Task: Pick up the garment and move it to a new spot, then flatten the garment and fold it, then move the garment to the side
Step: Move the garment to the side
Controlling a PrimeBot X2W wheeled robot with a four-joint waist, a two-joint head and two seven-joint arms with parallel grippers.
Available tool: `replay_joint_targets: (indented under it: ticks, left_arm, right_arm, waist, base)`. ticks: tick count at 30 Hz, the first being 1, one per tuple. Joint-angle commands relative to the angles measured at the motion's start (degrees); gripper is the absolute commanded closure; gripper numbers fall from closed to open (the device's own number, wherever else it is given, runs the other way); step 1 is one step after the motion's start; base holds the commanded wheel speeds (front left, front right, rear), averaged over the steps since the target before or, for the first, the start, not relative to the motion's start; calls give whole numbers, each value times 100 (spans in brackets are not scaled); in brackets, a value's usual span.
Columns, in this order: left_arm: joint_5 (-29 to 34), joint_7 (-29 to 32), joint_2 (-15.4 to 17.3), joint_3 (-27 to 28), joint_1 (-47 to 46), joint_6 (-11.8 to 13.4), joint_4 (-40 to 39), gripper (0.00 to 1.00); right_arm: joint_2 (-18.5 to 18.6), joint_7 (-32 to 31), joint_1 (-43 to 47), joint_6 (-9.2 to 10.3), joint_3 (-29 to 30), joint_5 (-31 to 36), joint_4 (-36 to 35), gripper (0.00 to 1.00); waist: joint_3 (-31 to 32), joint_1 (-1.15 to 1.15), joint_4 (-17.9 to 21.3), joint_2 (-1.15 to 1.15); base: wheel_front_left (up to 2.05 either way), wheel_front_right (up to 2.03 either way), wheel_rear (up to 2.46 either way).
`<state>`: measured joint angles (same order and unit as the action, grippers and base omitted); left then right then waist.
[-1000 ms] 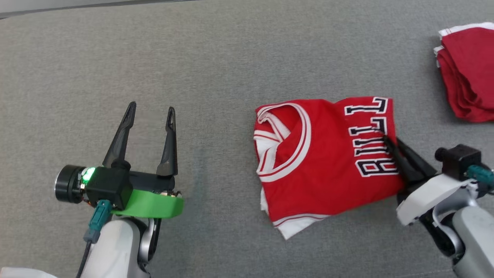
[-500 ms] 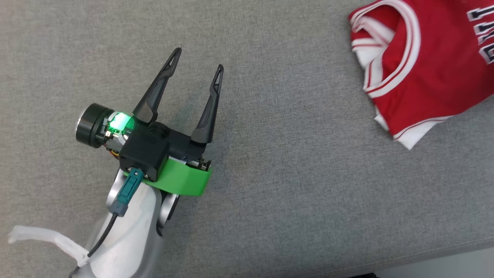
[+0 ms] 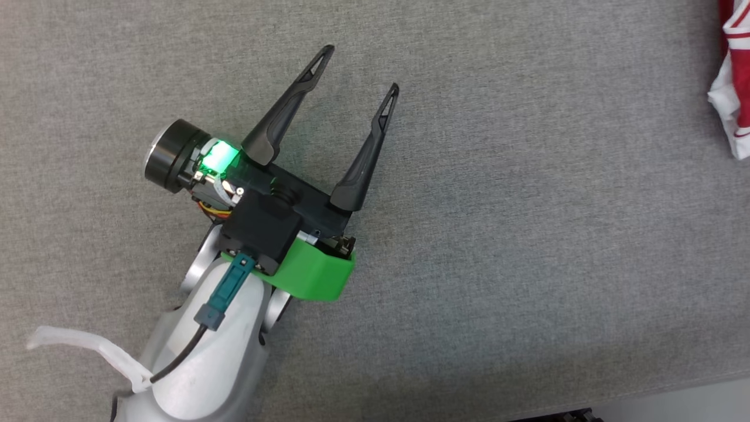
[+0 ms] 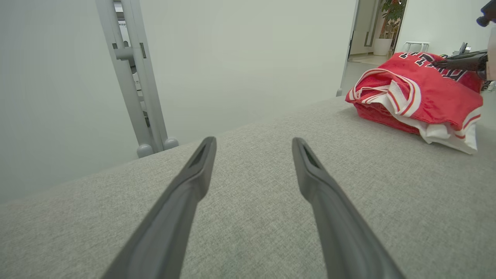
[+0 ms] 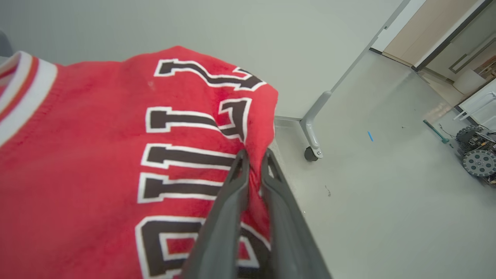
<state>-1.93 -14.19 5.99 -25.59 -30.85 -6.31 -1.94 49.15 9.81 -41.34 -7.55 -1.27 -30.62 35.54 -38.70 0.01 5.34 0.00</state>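
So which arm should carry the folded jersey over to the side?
Right. The right claw pinches the jersey at its edge beside the lettering; the left claw stands open over the bare grey surface, well apart from it.

A: Quick one, the tabletop (image 3: 527,234)?
B: Grey woven cloth, matt, coarse weave.
A: And the garment (image 5: 97,155)?
B: Red knit cloth, slightly fuzzy, ribbed white trim, flat matt lettering.
A: The left gripper (image 3: 361,69)?
B: Matt black plastic fingers (image 3: 369,143). The green collar (image 3: 310,275) behind is smooth plastic, faint sheen. The forearm (image 3: 199,363) is a pale smooth shell, satin.
A: The floor (image 5: 387,193)?
B: Smooth, glossy grey. The frame leg (image 5: 310,130) looks like painted metal, smooth.
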Motion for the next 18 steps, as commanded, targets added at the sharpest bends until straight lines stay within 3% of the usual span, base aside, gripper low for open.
replay_joint_targets:
  ticks: [1, 9, 18]
  left_arm:
    - [27, 2, 32, -11, -108, -15, -29, 0]
    - [-90, -30, 54, -33, 51, 36, 81, 0]
    - [-389, -59, 135, 212, 703, 299, 345, 0]
  right_arm:
    - [-71, 120, -181, 14, 64, 130, 199, 0]
    - [-711, 519, -416, 13, 445, 746, 930, 0]
    - [-2132, 539, 1032, 13, 1225, 1245, -956, 0]
  waist:
    - [-55, -1, -48, 0]
    - [229, -1, -59, 0]
    - [1150, -1, 219, 0]
  base:
    - [0, 0, 0]
    - [0, 0, 0]
    - [0, 0, 0]
